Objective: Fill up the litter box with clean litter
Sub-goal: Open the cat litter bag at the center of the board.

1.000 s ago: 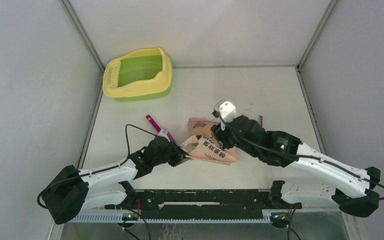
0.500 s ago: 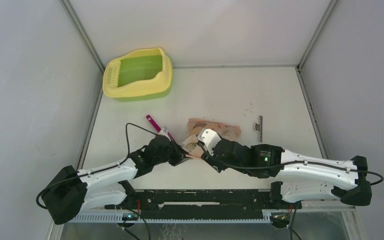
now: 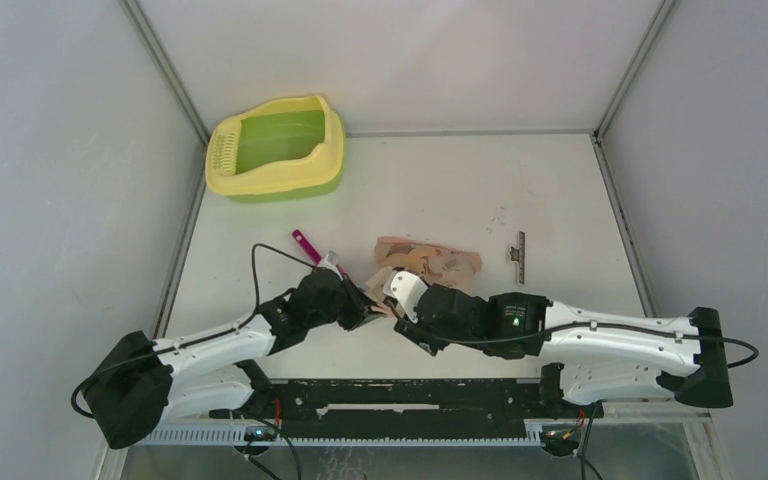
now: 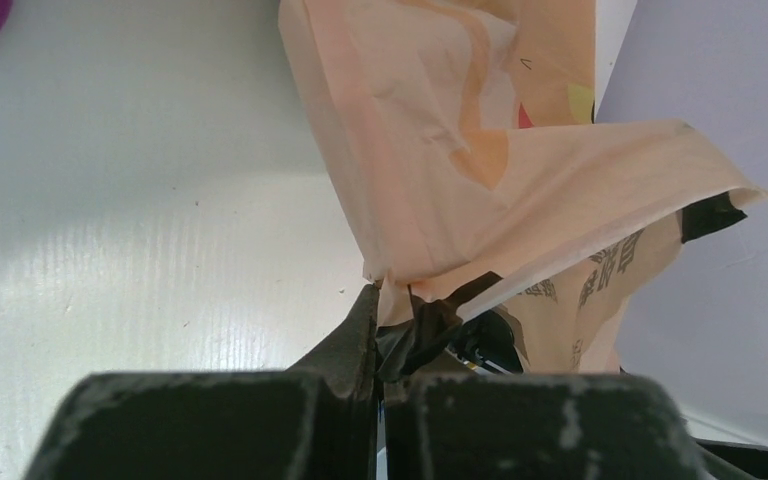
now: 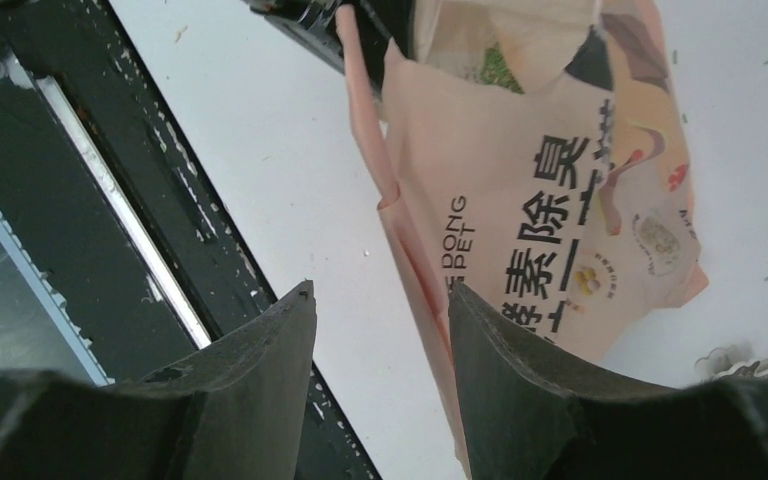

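- Litter box (image 3: 270, 181) is seen at the upper left of the top view, at the far left corner of the tabletop (image 3: 410, 190); green basin facing up, slotted yellow grille (image 3: 224, 150) at its left end; no granules can be made out inside it.
- Clean litter (image 3: 501, 214) is in the printed bag, green granules showing in its opening, with a few faint dark specks scattered on the tabletop, right of centre; well apart from the box.
- Pink-orange printed bag (image 3: 442, 262) lies at mid-frame, between the two arms; its near-left edge is lifted off the tabletop.
- Left gripper (image 4: 385, 322): jaws closed narrow on a corner of the bag; the sheet is seen fanning upward and to the right from the pinch in the left wrist view.
- Right gripper (image 5: 380, 300): jaws held apart; the bag's folded edge runs down between them, close to the right-hand finger; contact cannot be told.
- Magenta scoop (image 3: 306, 244) lies on the tabletop just above and left of the left gripper; it is touched by neither gripper.
- A small grey strip (image 3: 519, 257) lies right of the bag.
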Available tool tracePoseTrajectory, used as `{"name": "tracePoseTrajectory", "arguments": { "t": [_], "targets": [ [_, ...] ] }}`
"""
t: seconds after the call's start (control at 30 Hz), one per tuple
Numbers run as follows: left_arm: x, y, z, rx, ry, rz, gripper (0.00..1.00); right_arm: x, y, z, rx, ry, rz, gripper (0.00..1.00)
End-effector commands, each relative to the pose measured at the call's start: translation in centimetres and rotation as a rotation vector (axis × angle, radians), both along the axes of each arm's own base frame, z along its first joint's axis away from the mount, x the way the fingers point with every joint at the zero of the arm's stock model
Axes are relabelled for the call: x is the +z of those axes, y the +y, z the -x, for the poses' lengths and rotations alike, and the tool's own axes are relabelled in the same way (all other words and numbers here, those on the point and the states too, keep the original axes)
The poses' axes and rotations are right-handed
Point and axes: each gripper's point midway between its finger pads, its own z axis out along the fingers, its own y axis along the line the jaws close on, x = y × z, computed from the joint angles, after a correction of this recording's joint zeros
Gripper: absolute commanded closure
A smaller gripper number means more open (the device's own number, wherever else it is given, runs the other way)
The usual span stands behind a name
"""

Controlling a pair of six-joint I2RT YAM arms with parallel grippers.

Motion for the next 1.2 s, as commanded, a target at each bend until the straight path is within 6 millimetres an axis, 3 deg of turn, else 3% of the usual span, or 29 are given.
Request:
{"name": "tracePoseTrajectory", "arguments": {
  "t": [0.0,0.27,0.33,0.4,0.6,0.8,0.93,1.17],
  "targets": [
    [4.2,-1.8,-0.3,-0.059,-0.079,0.080,1.00,0.1,1.0,0.2,0.027,0.004,-0.035,0.41],
    [5.2,-2.1,-0.4,-0.070,-0.091,0.088,1.00,-2.7,-1.0,-3.9,-0.110,-0.087,0.143,0.47],
    [5.6,-2.2,-0.5,-0.071,-0.098,0.092,1.00,-3.2,-1.4,-4.9,-0.141,-0.095,0.177,0.54],
    [6.2,-2.2,-0.6,-0.073,-0.107,0.093,1.00,-3.0,-1.9,-6.1,-0.190,-0.111,0.190,0.72],
    [8.6,-2.9,-1.0,-0.099,-0.140,0.094,0.99,1.2,-1.5,-7.9,-0.226,-0.130,0.071,1.00],
    [11.7,-4.6,-2.3,-0.153,-0.169,0.131,0.98,6.7,-1.2,-9.1,-0.189,-0.155,-0.099,1.00],
    [13.8,-5.5,-4.1,-0.177,-0.206,0.135,0.98,9.8,-1.8,-11.5,-0.213,-0.205,-0.175,1.00],
    [17.2,-5.8,-8.2,-0.205,-0.254,0.149,0.98,11.6,-2.5,-15.5,-0.254,-0.248,-0.235,1.00]
  ]
}}
